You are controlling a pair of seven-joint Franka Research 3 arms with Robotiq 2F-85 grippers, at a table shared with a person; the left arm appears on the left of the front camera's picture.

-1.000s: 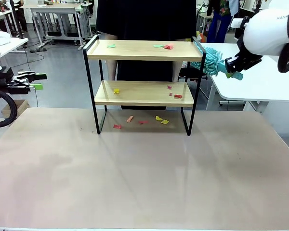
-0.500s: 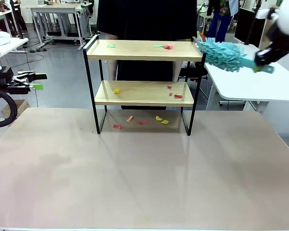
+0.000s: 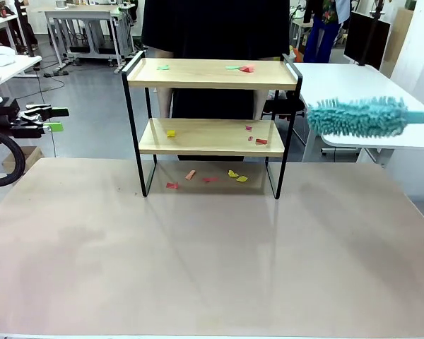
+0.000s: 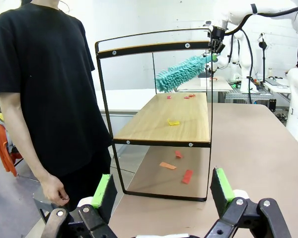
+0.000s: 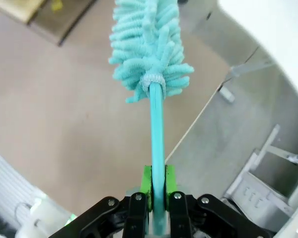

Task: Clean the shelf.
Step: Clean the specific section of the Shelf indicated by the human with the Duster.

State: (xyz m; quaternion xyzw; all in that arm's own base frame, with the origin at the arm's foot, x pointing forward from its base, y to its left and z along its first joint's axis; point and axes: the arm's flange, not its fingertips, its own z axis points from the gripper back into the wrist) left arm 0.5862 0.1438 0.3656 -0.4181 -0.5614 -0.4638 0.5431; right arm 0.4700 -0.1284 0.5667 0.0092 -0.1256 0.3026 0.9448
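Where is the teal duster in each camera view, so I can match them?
Front view: duster at the right edge, right of the shelf, clear of it.
Left wrist view: duster upper middle, seen through the shelf's frame.
Right wrist view: duster head top centre, handle clamped in the right tool.
Shared landmark: the shelf, a board corner at top left in the right wrist view.

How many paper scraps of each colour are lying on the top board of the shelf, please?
Green scraps: 2
Red scraps: 1
Total on the top board of the shelf: 3
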